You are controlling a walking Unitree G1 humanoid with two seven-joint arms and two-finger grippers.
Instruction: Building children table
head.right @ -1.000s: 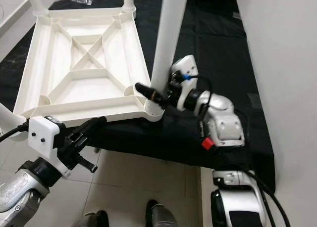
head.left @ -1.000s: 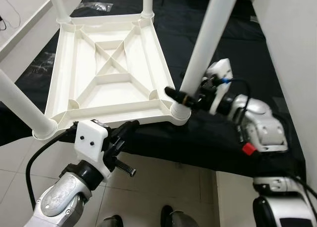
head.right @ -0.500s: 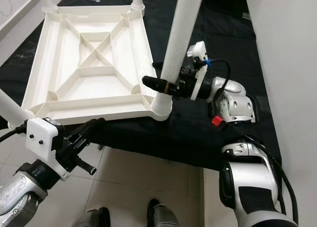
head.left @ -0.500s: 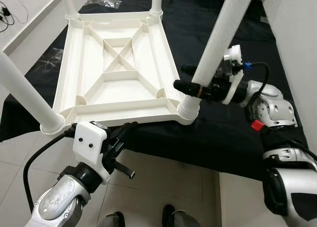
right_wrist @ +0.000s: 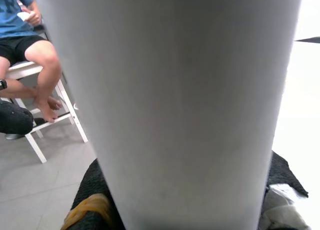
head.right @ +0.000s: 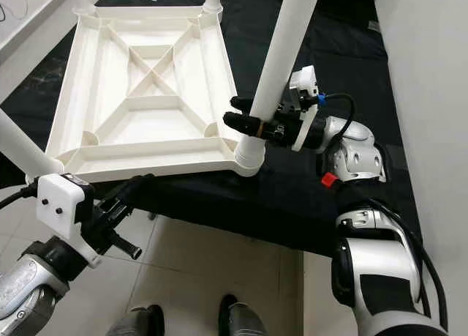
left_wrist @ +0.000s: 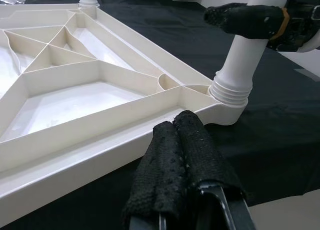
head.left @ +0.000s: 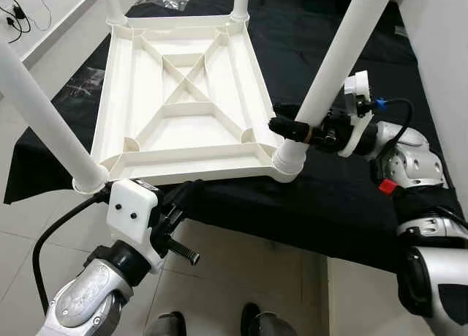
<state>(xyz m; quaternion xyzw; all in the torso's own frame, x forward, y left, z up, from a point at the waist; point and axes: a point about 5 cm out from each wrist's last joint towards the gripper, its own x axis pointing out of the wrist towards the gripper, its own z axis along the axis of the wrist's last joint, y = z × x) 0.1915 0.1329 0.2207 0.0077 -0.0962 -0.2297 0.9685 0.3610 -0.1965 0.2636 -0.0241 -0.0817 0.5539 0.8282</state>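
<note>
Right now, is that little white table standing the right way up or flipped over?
Flipped over. The tabletop lies with its ribbed underside up on the black cloth, legs pointing upward; the right hand grips the near leg.

My arms: silver shells, black joints. Left gripper [head.left: 191, 192]: white block housing, two screws, black cable. Right gripper [head.left: 289, 126]: black padded fingers, orange band, red button.

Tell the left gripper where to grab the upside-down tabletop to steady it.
Grip the tabletop's near rim wall from the robot's side. It is a thin upright lip facing the left gripper, which is shut just short of it. The right gripper already clamps the near-right leg.
</note>
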